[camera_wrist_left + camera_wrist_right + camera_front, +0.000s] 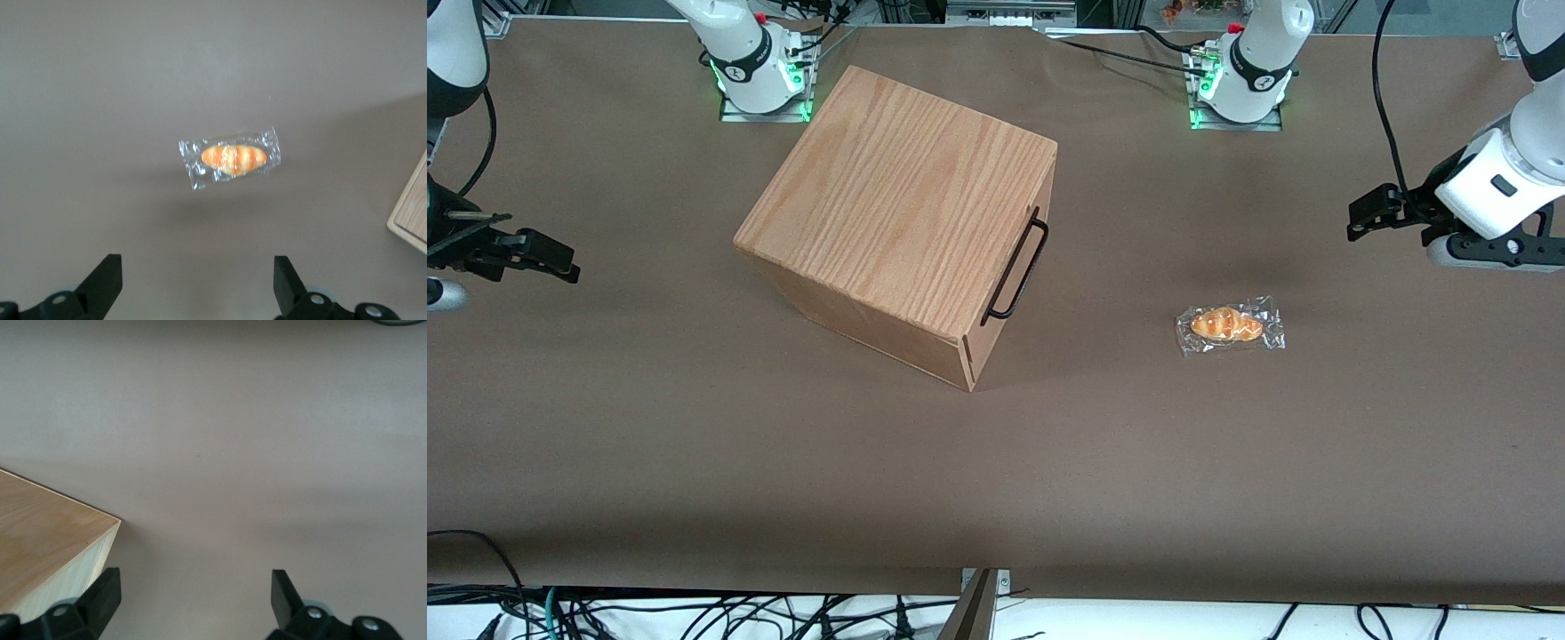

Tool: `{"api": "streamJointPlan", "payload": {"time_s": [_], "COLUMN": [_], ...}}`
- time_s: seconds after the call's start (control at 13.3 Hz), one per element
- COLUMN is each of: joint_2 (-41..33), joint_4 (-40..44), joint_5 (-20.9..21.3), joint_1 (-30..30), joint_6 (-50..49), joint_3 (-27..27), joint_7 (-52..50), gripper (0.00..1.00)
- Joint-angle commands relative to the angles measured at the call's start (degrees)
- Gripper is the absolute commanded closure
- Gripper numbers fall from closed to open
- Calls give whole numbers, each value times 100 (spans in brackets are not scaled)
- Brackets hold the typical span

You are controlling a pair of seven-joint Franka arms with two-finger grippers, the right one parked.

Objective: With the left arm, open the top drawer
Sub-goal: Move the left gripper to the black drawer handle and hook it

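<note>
Brown table (pixel 694 462) | top drawer (pixel 1009 267) closed | wrapped bun (pixel 1230 325) nearby | tool (pixel 197 283) spread, hovering above bun

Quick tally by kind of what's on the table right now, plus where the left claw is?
Wooden cabinet with its top drawer shut: 1
Wrapped pastry: 1
Total: 2
Left claw: open, above the table toward the working arm's end, holding nothing.

The cabinet (pixel 898 222) is set on the table (pixel 694 462), with the top drawer (pixel 1009 284) closed in it, its handle (pixel 1016 265) turned toward the working arm's end. A wrapped bun (pixel 1230 325) is laid between the cabinet and the gripper (pixel 1374 212), which is held above the table, fingers parted, well apart from the drawer.
</note>
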Motion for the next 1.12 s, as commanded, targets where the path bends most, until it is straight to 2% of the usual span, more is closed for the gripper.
{"api": "streamJointPlan", "payload": {"time_s": [0.0, 0.22, 0.45, 0.67, 0.9, 1.05], "joint_2": [195, 431, 1203, 1899, 2198, 2400], "joint_4": [165, 261, 971, 1544, 1527, 1527], "joint_5": [-442, -603, -778, -1085, -1472, -1473], "joint_1": [-50, -130, -217, -611, -963, -1175], "joint_6": [-212, -160, -142, 102, 1025, 1455], "joint_3": [-140, -728, -1300, -1398, -1398, -1398], "joint_7": [44, -26, -44, -44, -44, -35], "gripper": [0, 0, 0, 0, 0, 0]}}
